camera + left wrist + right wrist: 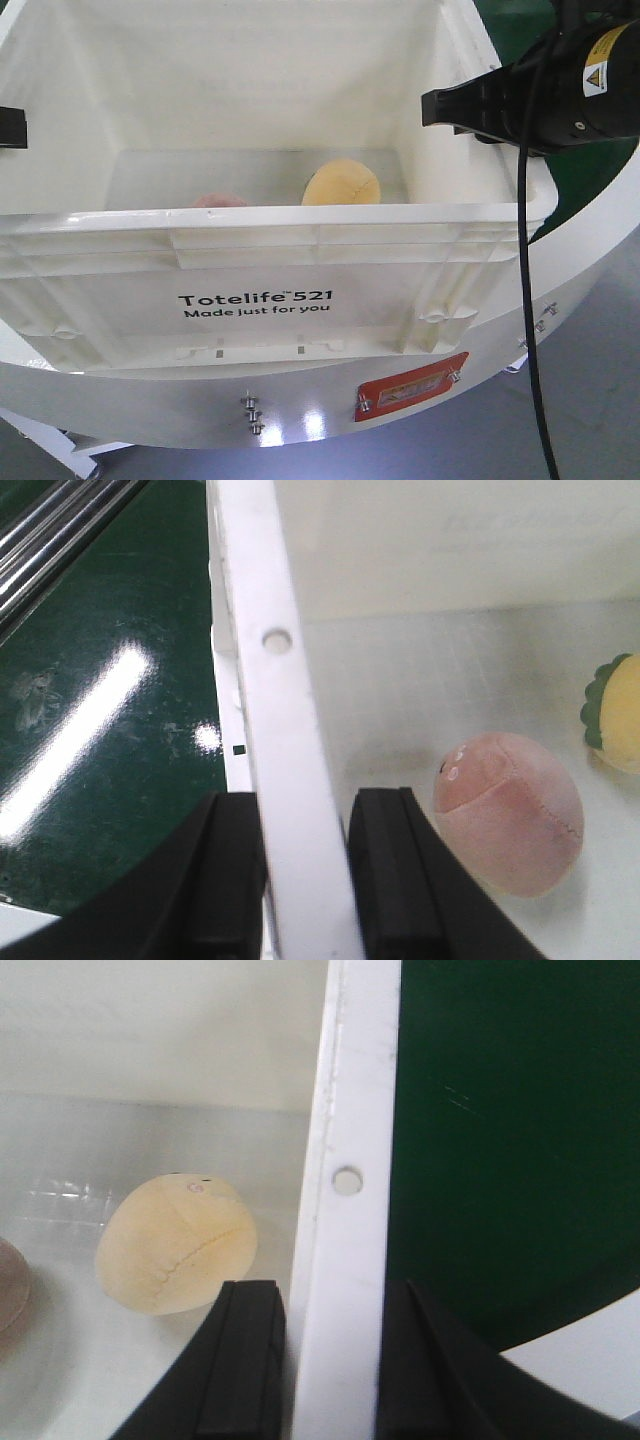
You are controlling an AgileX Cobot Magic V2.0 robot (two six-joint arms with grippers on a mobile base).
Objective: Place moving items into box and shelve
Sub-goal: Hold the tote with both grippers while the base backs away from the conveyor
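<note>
On the floor of the white Totelife tote lie a yellow-orange plush fruit and a pink plush fruit, slightly apart. At the left rim, the left gripper pinches the wall, with the pink one just beside its inner finger. The right gripper pinches the right rim, with the yellow one beside it.

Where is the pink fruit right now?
The pink fruit lies on the floor of the box, left of the yellow fruit in the front view, near the side wall that the left gripper clamps.
</note>
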